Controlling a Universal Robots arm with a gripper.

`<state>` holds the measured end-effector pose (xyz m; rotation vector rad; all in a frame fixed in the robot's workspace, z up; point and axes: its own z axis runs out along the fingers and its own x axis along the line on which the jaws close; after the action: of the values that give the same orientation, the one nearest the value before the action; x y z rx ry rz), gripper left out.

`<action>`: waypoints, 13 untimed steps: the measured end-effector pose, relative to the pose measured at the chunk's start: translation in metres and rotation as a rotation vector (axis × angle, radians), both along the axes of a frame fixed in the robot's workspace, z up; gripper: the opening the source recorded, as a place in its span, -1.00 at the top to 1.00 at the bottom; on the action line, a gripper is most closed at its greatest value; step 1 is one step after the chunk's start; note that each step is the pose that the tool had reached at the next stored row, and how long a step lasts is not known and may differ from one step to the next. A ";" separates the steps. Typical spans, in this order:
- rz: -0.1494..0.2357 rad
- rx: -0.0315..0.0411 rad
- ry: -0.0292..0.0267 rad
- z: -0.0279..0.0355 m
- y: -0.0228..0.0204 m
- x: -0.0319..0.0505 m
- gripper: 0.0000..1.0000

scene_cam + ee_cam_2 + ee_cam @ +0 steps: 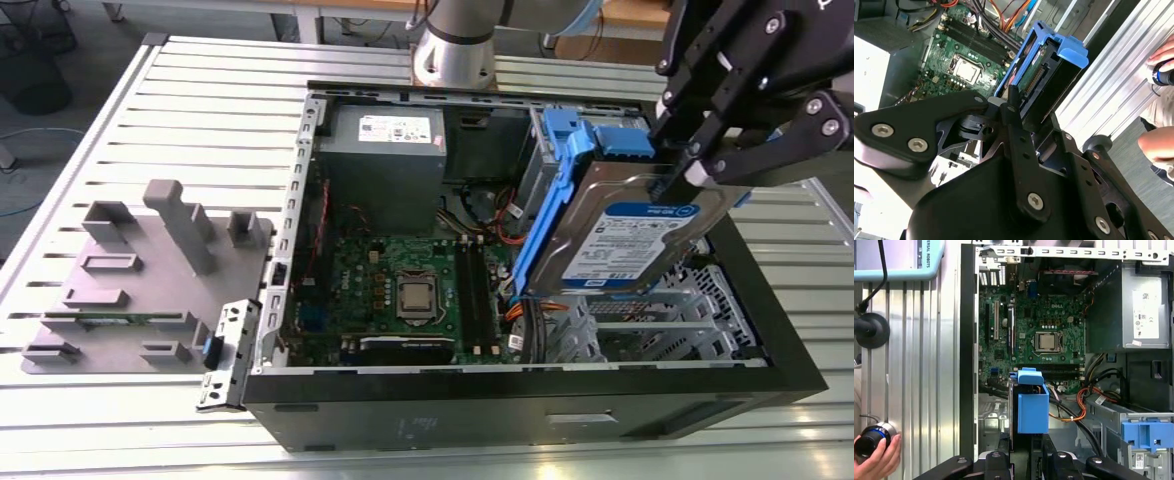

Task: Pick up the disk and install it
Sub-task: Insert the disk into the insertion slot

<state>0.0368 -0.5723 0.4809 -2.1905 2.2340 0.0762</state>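
The disk (638, 232) is a silver drive with a white-and-blue label and a blue bracket along its edges. It hangs tilted above the open computer case (534, 410), over the exterior view's right part near the drive bay. My gripper (687, 168) is shut on the disk's upper edge. In the second wrist view the disk (1046, 67) shows its connector end, held between my black fingers (1013, 107). In the first wrist view the disk's blue bracket (1032, 407) juts up from my gripper (1029, 462) over the case's interior.
Inside the case lie the green motherboard (407, 290), a grey power supply (384, 140) and a grey cage with a blue tab (558, 128). A grey fixture (134, 270) sits on the slatted table at the exterior view's left. A person's hand (871, 460) holds a dark knob beside the case.
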 end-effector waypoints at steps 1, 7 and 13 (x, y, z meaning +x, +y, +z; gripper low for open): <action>0.000 0.0000 0.0000 -0.0002 0.0000 0.0023 0.31; 0.000 0.0000 0.0000 -0.0020 0.0000 0.0145 0.31; 0.000 0.0000 0.0000 -0.0072 0.0000 0.0241 0.31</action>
<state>0.0609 -0.5723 0.4737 -2.1905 2.2341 0.0762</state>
